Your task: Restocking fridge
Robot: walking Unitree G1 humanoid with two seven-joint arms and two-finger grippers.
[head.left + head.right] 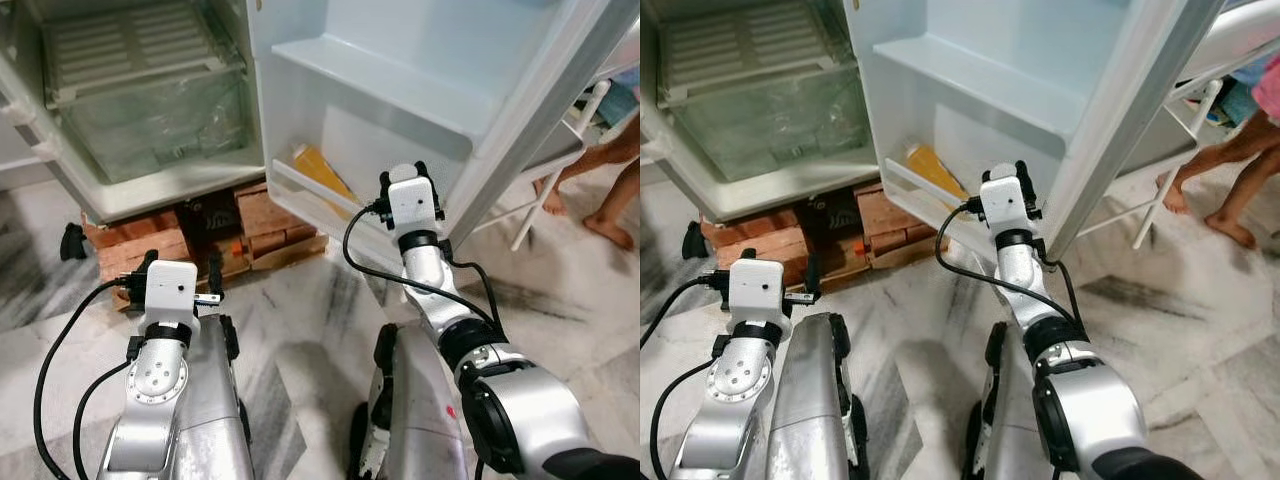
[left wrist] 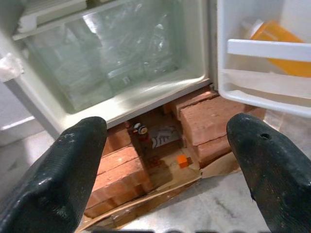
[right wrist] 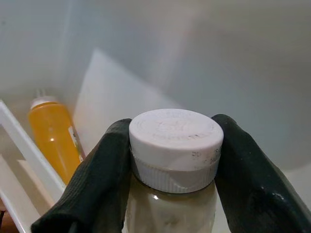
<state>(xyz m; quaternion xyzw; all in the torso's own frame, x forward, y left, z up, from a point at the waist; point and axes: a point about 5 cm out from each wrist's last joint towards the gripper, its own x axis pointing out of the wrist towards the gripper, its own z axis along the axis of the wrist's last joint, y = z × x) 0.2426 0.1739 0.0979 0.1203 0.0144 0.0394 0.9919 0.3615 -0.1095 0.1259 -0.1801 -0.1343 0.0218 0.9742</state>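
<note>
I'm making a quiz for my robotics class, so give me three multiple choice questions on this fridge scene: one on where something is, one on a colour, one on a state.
1. Where does the orange bottle lie?
A. In the lowest shelf of the fridge door
B. On the floor
C. In the clear drawer

2. What colour is the cap of the jar held by the right gripper?
A. Red
B. White
C. Green

3. How does the left gripper stand?
A. Shut on a bottle
B. Open, holding nothing
C. Shut on a brick

Answers:
1 A, the bottle lies behind the door shelf's rail.
2 B, the right wrist view shows a white ribbed cap between the fingers.
3 B, its fingers stand wide apart with bricks beyond.
</note>
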